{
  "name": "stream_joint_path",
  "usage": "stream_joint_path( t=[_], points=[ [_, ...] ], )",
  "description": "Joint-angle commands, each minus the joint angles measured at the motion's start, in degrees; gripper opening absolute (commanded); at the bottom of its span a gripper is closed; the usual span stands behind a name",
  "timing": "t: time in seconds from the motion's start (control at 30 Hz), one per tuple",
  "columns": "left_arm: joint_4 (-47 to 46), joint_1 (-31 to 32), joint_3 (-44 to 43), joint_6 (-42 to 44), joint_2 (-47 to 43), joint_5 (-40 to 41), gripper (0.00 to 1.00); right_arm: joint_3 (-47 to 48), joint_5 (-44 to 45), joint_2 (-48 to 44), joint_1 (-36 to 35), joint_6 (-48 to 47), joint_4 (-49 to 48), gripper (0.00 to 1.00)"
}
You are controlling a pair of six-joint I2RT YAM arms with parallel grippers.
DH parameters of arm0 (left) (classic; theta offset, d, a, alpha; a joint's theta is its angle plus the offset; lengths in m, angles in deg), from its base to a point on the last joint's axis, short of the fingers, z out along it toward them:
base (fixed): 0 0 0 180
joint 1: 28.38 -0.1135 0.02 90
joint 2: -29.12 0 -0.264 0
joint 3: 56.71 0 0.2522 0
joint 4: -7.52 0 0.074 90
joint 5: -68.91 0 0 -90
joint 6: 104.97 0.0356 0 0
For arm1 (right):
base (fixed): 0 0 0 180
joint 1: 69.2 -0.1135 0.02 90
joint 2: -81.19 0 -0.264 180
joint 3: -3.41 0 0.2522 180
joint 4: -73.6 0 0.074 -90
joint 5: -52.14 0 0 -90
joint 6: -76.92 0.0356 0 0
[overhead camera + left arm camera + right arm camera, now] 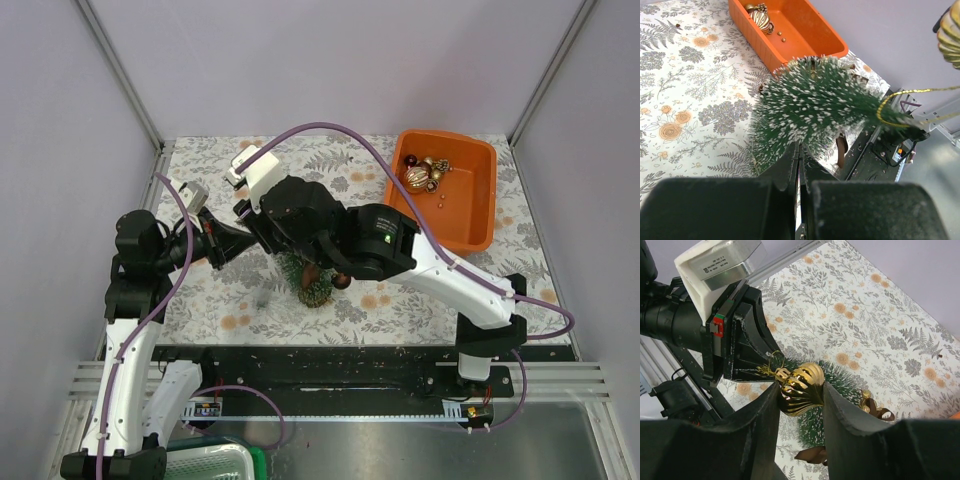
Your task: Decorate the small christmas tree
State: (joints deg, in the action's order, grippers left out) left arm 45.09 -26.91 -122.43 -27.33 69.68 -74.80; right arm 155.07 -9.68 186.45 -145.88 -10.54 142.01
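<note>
Although a brown ribbon (341, 281) already sits against the tree (312, 288), the job looks only partly done. From above, more baubles (420, 175) lie in the orange tray (468, 208) at the far right, well apart from the tree. The tree is near the middle of the tablecloth (230, 310), mostly hidden under the right arm (440, 265), and the left arm (150, 260) reaches in from the other side.

From the left wrist, the left gripper (799, 159) is closed to a thin slit with the lower bristles caught at its tips, so it appears to steady the tree. The tree's long axis runs across this view, wide end at the left and tip at the right, toward the near edge of the table. It looks tilted rather than upright, though its base is hidden. A gold cord loop (888, 106) lies across the tip; whether it rings it I cannot tell.

From the right wrist, the right gripper (801, 390) pinches a ribbed gold bauble (801, 384) just above the bristles. I judge this one is not yet hung, and those in the tray are left to do.
</note>
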Motion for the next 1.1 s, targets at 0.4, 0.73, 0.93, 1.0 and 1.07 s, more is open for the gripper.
stream_joint_path(
  t=[0.4,0.73,0.93,1.0,1.07],
  points=[
    [-3.1,0.2,0.0,-0.6,-0.9,0.9,0.00,-2.6,6.4,-1.7,-0.3,-0.8,-1.6,0.37],
    [-3.1,0.2,0.1,-0.6,-0.8,0.7,0.00,-9.1,7.9,-5.8,-0.3,0.5,-3.6,0.57],
    [-3.1,0.2,-0.1,-0.6,-0.8,0.9,0.00,-10.5,7.9,-8.1,-0.3,0.6,-5.0,0.65],
    [-3.1,0.2,-0.2,-0.7,-0.7,0.8,0.00,-10.5,7.9,-8.7,-0.3,0.6,-5.1,0.65],
    [-3.1,0.3,-0.3,-0.7,-0.7,1.1,0.00,-10.7,8.0,-9.7,-0.3,0.7,-5.3,0.66]
  ],
)
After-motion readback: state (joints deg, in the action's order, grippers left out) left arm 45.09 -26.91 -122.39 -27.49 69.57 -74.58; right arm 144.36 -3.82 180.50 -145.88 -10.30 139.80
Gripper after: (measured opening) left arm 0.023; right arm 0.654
